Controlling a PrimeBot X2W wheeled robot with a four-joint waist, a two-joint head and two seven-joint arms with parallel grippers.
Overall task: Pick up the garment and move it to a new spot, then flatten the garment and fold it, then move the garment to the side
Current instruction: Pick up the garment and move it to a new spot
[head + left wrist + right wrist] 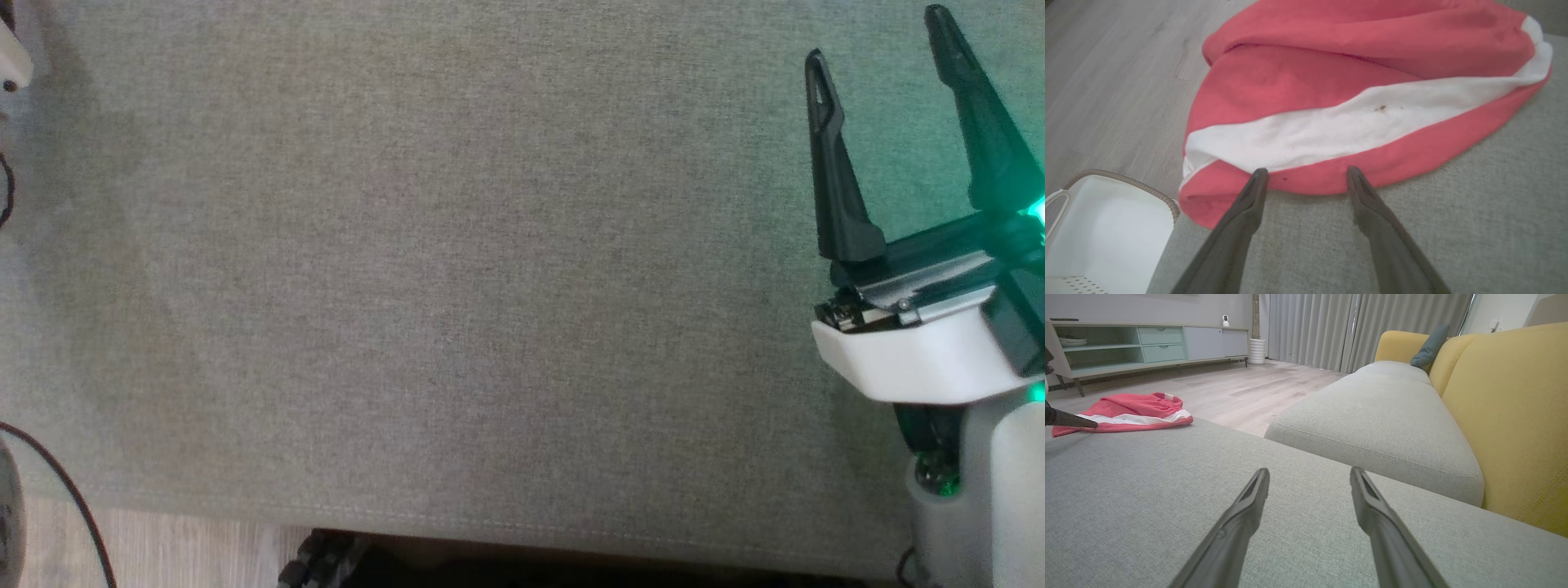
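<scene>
Left gripper (1306,170), spread wide and empty, points at the garment (1331,81) crumpled just in front of it.

The garment (1331,77), at the top of the left wrist view, is bright red with a broad white band that carries a small dark speck. The seat cushion (449,245) is pale grey-green in a fine weave. The left gripper (1307,170) and right gripper (878,37) are black-fingered. The right one's wrist casing (914,359) is white, tinged by a green glow. At lower left of the left wrist view, the basket (1126,184) is white with a brown braided rim, and the floor (1106,61) is pale grey wood grain. In the right wrist view the sofa back (1515,396) is mustard yellow, the pillow (1429,347) slate blue, the curtains (1323,326) grey and the sideboard (1161,341) mint green.
</scene>
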